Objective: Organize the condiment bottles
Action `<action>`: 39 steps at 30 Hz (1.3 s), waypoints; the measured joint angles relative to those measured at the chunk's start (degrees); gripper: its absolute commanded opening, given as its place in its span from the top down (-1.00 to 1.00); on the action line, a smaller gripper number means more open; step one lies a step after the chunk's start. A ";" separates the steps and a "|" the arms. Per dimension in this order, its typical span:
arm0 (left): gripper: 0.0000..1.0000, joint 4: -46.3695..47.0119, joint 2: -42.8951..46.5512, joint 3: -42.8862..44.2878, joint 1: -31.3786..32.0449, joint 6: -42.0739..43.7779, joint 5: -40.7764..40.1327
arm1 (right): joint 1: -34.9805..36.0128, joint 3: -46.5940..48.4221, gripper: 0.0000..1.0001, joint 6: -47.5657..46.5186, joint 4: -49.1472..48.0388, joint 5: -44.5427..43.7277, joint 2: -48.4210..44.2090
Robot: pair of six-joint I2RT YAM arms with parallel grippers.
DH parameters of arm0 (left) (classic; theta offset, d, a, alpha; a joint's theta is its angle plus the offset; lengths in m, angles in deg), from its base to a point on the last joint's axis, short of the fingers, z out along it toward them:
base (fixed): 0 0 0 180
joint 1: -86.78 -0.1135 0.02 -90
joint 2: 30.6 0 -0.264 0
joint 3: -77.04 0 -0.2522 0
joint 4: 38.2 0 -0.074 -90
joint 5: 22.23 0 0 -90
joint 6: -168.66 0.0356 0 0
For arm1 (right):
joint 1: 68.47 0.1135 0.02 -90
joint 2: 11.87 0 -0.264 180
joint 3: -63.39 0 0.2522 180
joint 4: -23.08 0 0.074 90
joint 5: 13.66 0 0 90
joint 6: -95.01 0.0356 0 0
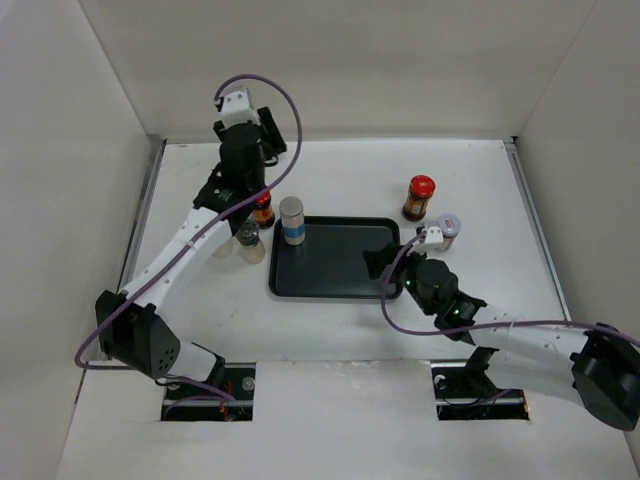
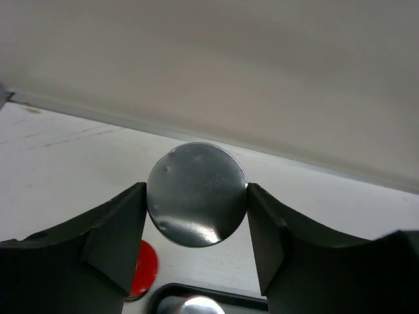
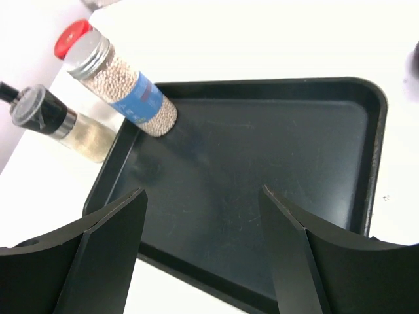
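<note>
Left gripper (image 2: 196, 203) is pinching a silver-capped cylinder (image 2: 196, 186) by its lid, dead centre of frame. Right gripper (image 3: 201, 195) is hovering spread wide over the black tray (image 3: 275, 137).

Left wrist view: silver cap (image 2: 196, 194) conceals its bottle's body; red lid (image 2: 145, 267) half behind a finger (image 2: 98, 252); second cap (image 2: 191, 305) cut by bottom edge. Right wrist view: blurred dark object (image 3: 412, 65) cropped at right edge.
</note>
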 measured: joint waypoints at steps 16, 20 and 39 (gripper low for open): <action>0.28 4.52 -6.58 -7.54 21.64 0.15 0.35 | -2.93 -3.61 -0.52 1.77 -0.04 -5.66 -7.34; 0.28 6.10 -9.55 -10.82 21.94 0.04 -0.13 | -3.26 -3.63 -0.52 1.99 -0.04 -5.66 -7.30; 0.24 11.21 -12.04 -16.98 21.20 -0.31 -2.21 | -3.32 -3.63 -0.52 2.40 -0.13 -5.20 -4.35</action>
